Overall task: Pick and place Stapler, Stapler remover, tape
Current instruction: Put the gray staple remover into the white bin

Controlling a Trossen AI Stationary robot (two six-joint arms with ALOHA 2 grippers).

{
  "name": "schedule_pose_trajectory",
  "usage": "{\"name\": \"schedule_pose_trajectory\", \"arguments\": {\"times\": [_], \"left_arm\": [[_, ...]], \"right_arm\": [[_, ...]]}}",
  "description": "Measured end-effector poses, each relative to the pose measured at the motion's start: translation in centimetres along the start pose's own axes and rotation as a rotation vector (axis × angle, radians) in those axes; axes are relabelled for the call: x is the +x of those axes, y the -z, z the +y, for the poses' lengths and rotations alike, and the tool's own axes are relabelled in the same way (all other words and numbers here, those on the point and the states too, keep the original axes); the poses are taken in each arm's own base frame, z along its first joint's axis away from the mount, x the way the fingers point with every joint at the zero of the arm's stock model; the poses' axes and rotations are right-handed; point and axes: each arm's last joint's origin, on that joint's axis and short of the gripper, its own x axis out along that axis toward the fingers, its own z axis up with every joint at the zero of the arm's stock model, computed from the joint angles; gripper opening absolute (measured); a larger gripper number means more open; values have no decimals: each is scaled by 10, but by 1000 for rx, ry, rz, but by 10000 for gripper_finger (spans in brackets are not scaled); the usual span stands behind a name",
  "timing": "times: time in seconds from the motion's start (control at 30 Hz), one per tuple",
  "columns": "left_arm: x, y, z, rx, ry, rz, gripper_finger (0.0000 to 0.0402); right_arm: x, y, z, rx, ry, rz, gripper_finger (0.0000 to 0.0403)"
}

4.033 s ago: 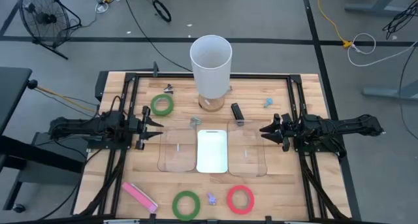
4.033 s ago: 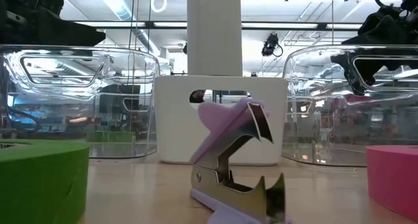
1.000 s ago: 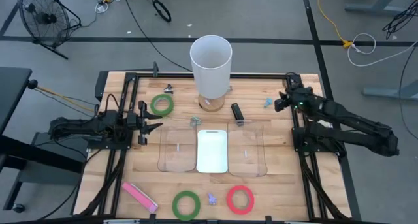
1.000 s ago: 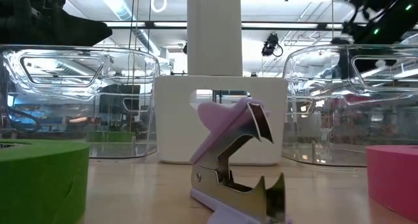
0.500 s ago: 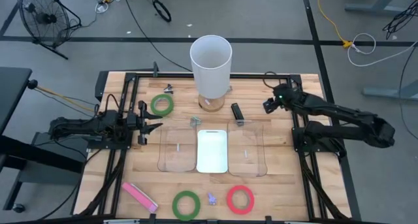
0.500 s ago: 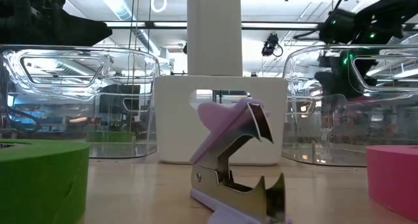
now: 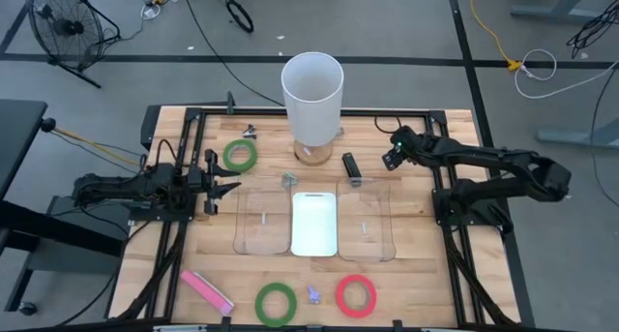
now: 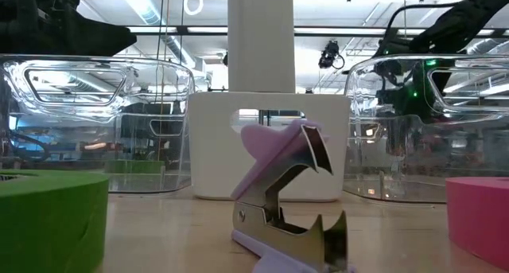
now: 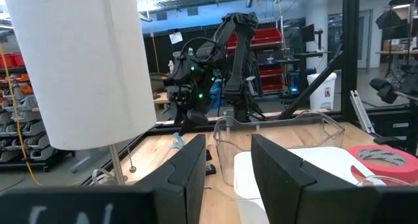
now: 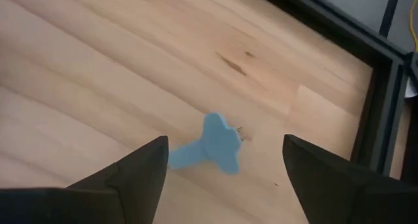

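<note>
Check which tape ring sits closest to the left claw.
The green tape ring at the table's far left, just beyond the left claw. The other green ring and the red ring lie along the near edge.

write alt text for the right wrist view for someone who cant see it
Looking down past the right gripper, its two dark fingers spread wide, a small blue stapler remover lies on the pale wooden table between and just beyond them, untouched. A black frame rail borders the table's far edge.
</note>
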Motion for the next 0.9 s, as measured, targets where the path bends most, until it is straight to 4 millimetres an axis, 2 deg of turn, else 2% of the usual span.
{"name": "schedule_pose_trajectory", "arguments": {"times": [0.57, 0.77, 0.9], "left_arm": [[0, 0, 0, 0, 0, 0, 128], [0, 0, 0, 0, 0, 1, 128], [0, 0, 0, 0, 0, 0, 128]], "right_arm": [[27, 0, 12, 4, 40, 39, 291], [31, 2, 13, 3, 34, 62, 258], [32, 1, 11, 37, 22, 72, 208]]}}
